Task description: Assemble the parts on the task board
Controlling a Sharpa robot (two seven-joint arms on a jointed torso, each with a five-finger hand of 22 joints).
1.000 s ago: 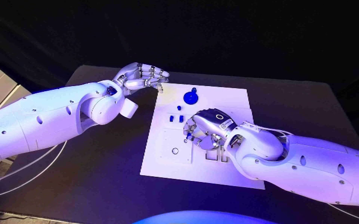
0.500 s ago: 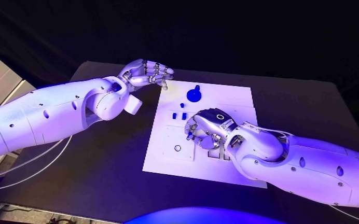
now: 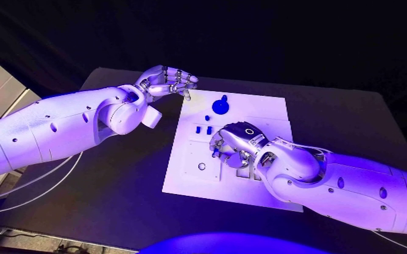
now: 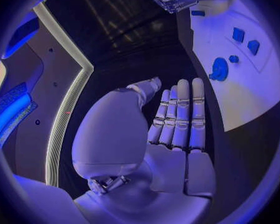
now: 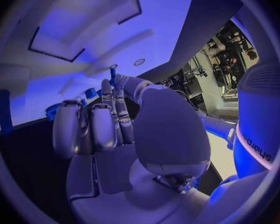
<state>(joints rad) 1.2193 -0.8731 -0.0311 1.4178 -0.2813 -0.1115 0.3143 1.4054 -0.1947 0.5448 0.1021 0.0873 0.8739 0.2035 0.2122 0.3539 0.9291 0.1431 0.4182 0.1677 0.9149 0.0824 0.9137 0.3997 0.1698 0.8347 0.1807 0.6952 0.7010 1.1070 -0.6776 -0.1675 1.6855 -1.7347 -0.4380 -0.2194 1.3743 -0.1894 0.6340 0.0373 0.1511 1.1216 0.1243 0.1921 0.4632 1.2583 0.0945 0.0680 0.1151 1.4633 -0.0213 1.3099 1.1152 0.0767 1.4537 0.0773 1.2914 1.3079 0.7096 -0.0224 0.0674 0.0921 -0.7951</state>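
Task board lies mid-surface in the head view, blue parts on it: a round part and small parts. Left hand hovers at the board's far left corner, fingers curled, holding nothing. Right hand is over the board's middle. Left wrist view: fingers extended together, empty. Right wrist view: right hand pinches a small blue part at the fingertips.

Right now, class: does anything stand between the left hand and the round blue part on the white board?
Nothing visible does. The left hand hangs at the board's far left corner, and only bare board lies between it and the round blue part.
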